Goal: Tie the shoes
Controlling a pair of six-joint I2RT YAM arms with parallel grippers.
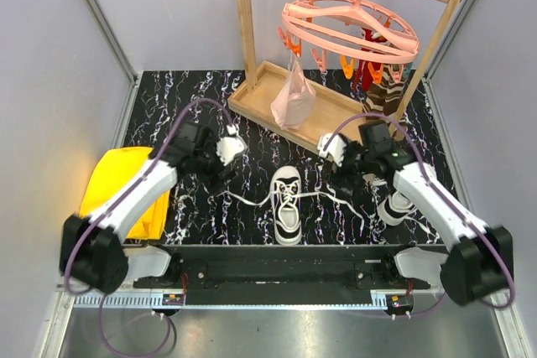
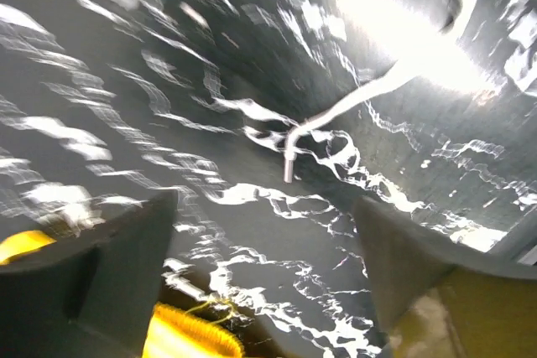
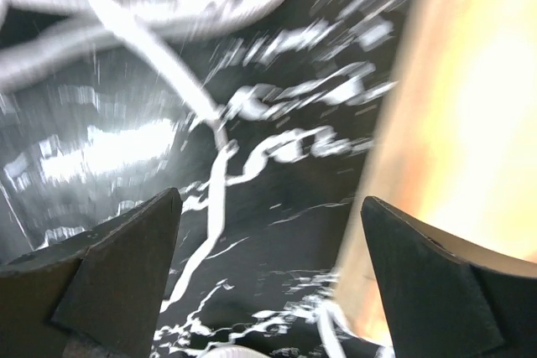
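Mid-table by near edge, untied sneaker [image 1: 288, 204] sits with white laces [image 2: 352, 100] trailing left and right across black marbled table [image 1: 159, 98]. Second sneaker [image 1: 393, 207] lies toward right edge, partly hidden by right arm. Left gripper [image 1: 216, 170] hovers above left lace, jaws spread, empty. Right gripper [image 1: 348, 177] is likewise parted, holding nothing. Yellow cloth [image 1: 126, 186] at left edge.

Shows one white sneaker [image 1: 288, 204] centred on the black marbled worktop [image 1: 243, 232], laces [image 1: 323, 193] spread sideways toward left pincer [image 1: 220, 172] and right pincer [image 1: 346, 175].
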